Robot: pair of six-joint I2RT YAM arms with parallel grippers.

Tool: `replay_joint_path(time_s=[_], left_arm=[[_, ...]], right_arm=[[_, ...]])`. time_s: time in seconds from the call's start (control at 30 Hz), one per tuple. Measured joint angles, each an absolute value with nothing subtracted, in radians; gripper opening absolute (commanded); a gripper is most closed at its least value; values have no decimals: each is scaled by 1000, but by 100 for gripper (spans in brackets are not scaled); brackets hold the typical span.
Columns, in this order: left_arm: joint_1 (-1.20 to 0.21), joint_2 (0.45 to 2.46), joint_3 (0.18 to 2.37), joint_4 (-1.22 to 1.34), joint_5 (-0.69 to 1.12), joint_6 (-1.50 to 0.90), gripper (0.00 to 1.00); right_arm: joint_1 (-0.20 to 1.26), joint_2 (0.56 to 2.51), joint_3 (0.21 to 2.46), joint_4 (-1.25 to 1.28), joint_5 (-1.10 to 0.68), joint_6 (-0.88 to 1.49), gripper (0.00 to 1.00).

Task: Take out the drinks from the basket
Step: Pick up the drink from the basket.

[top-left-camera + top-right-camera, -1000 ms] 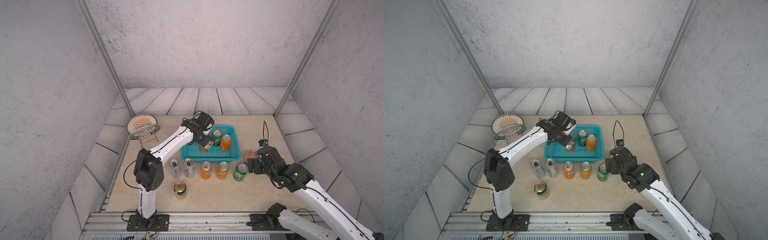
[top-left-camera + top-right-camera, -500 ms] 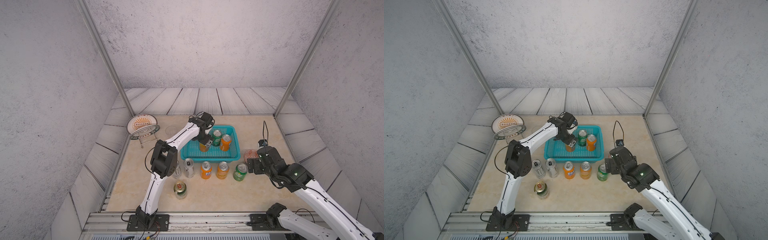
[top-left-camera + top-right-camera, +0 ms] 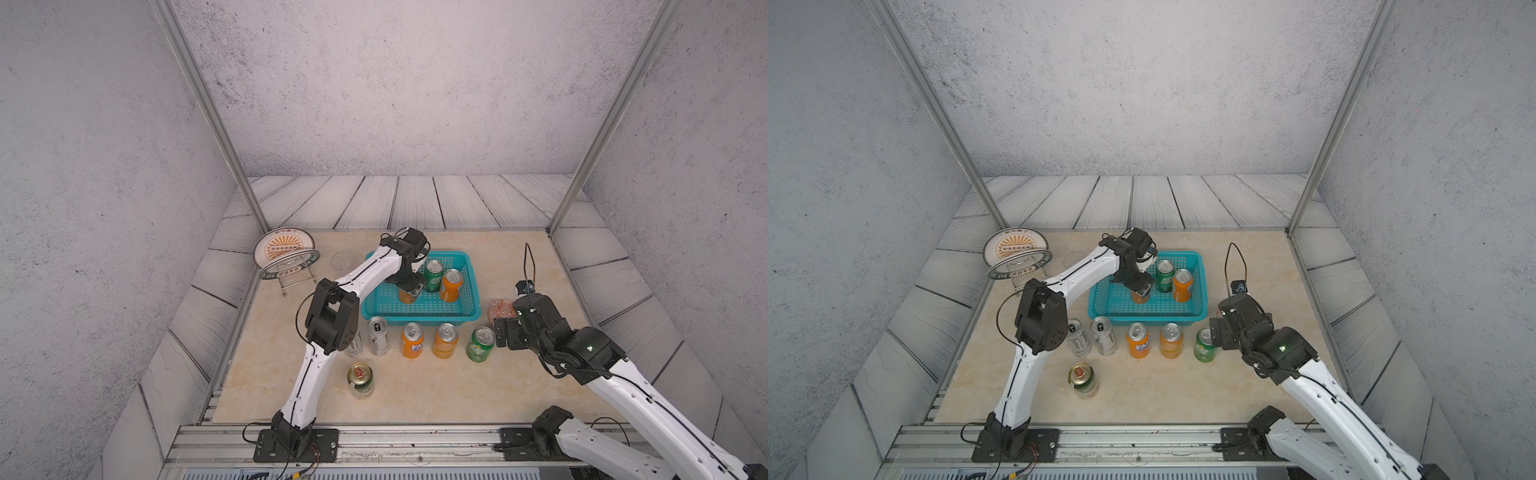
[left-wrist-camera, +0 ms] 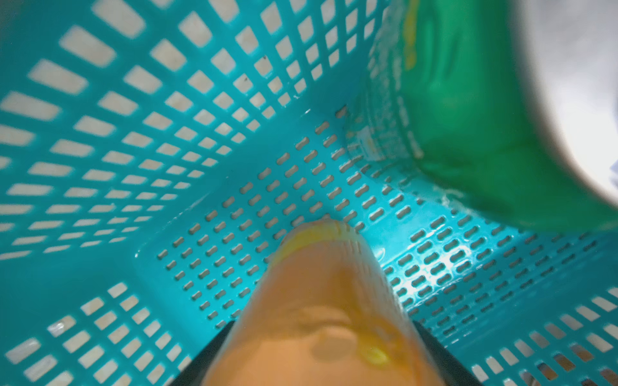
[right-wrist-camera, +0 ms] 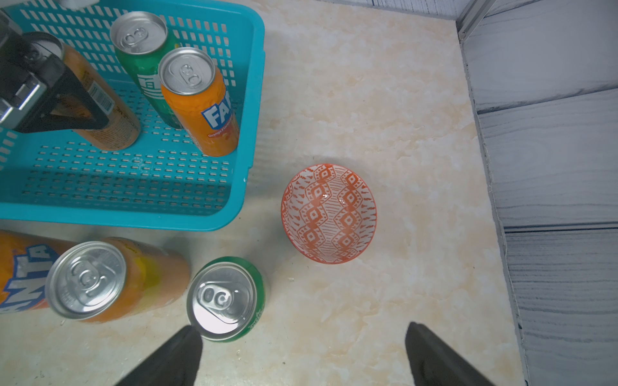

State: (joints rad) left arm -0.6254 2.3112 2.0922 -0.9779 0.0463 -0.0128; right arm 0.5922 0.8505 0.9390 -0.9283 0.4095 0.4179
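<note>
The turquoise basket [image 3: 419, 321] [image 3: 1148, 316] [image 5: 133, 214] holds three upright drinks: a green can [image 3: 433, 276] [image 5: 143, 50], an orange Fanta can [image 3: 451, 286] [image 5: 200, 107], and a second orange can [image 3: 406, 296] [image 4: 321, 294]. My left gripper [image 3: 409, 286] [image 4: 322, 334] reaches down into the basket, closing on that second orange can. On the table in front stand two silver cans [image 3: 377, 336], two orange cans [image 3: 412, 340], a green can [image 3: 480, 344] and a gold-topped can [image 3: 360, 380]. My right gripper [image 3: 505, 332] [image 5: 301, 334] hangs open, just right of the green table can [image 5: 227, 297].
A small orange patterned dish [image 5: 329, 214] [image 3: 500, 309] lies right of the basket, beside my right wrist. A decorated plate on a wire stand [image 3: 284, 253] and a clear cup [image 3: 343, 262] stand at the back left. My left elbow [image 3: 332, 322] hangs over the silver cans.
My left gripper has sunk into the basket over the orange can and its jaws have narrowed onto it. The left elbow swung forward and down. The right arm stayed still.
</note>
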Motion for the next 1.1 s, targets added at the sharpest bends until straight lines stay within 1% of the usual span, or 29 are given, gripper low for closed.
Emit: replay_joint_path(time_s=[0.33,0.47,0.73,1.1], left_arm=[[-625,2303,2093,-1001,41,-15,68],[-628,2266,2087,-1024,37,-17,68],[-653,2091,2071,-1048,28,-24,66],[-762,1849,1993,-1072,-11,-27,66]], right_arm=[[592,850,939,-928,410,417,100],[592,850,939,-928,410,417,99],[592,838,939,-931,410,417,99],[592,802,939,-945,410,418,99]])
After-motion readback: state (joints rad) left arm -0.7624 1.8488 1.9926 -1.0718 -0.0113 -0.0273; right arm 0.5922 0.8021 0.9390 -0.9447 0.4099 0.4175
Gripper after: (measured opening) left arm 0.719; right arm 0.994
